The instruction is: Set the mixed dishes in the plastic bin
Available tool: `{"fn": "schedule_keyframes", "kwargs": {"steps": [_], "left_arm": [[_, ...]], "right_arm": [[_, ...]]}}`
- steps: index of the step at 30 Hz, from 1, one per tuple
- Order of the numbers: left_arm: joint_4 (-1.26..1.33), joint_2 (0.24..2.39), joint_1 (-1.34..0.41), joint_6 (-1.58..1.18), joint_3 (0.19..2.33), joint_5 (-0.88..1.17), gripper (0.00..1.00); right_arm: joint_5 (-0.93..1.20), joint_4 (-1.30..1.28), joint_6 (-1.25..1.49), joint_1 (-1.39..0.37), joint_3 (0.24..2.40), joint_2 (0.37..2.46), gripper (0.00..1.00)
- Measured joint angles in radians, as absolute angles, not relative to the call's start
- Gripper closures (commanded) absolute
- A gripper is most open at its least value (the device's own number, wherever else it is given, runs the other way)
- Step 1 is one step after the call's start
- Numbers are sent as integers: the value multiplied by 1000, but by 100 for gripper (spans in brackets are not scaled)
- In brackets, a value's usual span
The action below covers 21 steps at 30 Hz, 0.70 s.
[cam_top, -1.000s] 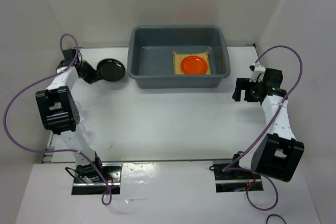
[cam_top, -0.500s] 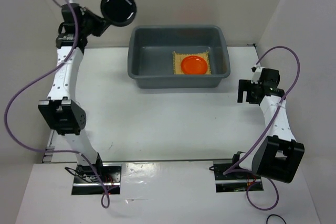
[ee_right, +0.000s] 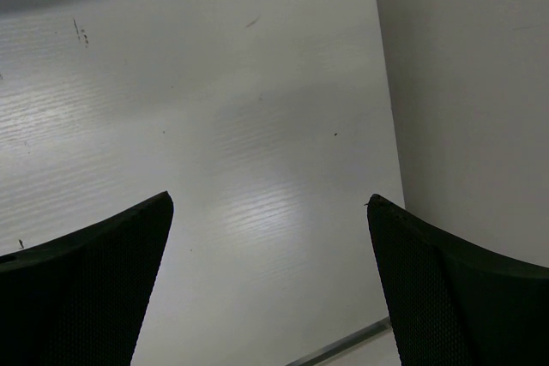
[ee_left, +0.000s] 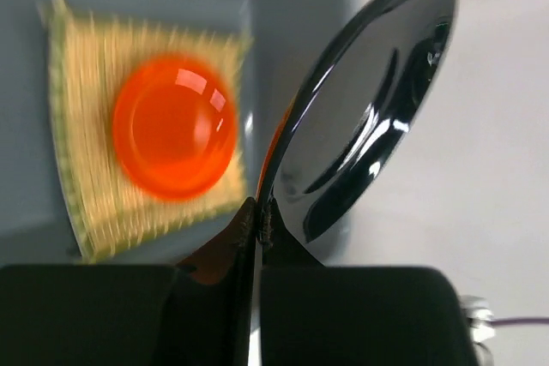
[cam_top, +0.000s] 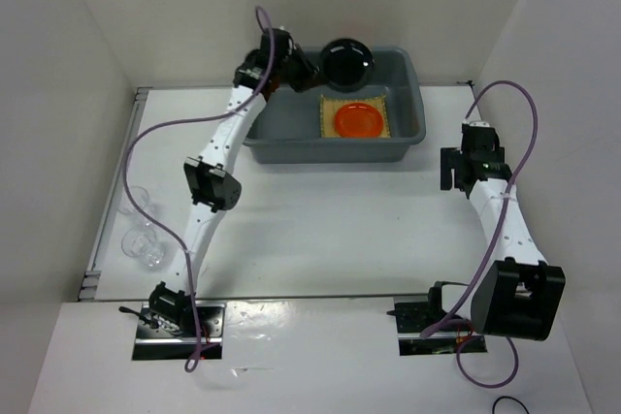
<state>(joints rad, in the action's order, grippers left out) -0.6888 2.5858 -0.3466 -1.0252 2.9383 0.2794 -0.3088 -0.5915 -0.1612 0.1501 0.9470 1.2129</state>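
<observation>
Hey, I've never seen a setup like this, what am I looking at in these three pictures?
Two robot arms are bolted to the near edge of a table. The overhead picture shows both; the other two come from cameras on each wrist. The left arm reaches over the grey plastic bin, its jaws shut on a black plate's rim. Inside, an orange plate sits on a woven mat. Two clear cups sit on the table's left side. The right arm's jaws are open and empty.

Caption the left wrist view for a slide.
Left tool holds the black plate by its rim over the bin; the orange plate lies on the mat.
</observation>
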Motion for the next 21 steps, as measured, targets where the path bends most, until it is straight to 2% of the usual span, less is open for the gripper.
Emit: {"fn": "schedule_keyframes", "kwargs": {"steps": [7, 15, 21], "left_arm": [[-769, 2823, -434, -1127, 3063, 316, 100], [-739, 2961, -437, -1225, 3083, 380, 100], [-735, 3023, -437, -1258, 3083, 411, 100]], "right_arm": [[-376, -580, -150, 64, 939, 1226, 2], [-451, -566, -141, -54, 939, 1245, 2], [-474, -561, -134, -76, 939, 1254, 2]]}}
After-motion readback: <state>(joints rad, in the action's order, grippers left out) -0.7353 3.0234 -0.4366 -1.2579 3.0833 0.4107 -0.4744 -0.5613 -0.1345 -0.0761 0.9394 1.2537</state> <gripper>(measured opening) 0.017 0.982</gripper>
